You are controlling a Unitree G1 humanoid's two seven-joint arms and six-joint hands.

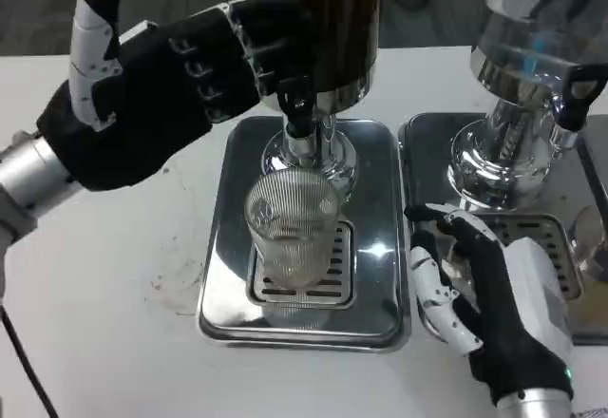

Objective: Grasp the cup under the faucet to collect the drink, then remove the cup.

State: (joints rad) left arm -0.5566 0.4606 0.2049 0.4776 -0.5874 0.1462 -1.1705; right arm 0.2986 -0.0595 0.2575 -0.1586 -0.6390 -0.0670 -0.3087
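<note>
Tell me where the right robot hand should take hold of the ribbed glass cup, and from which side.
Grip the cup around its ribbed side wall, about mid-height, coming in from its right. It stands upright on the drip tray under the tap, so the top is blocked, and the right robot hand waits open on that side.

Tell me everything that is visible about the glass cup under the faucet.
The cup is clear glass with fine vertical ribs. It stands upright on the slotted grate of the shiny metal drip tray, directly below the black faucet of the dark dispenser. It looks empty or nearly so; no liquid level can be made out. Neither hand touches it.
</note>
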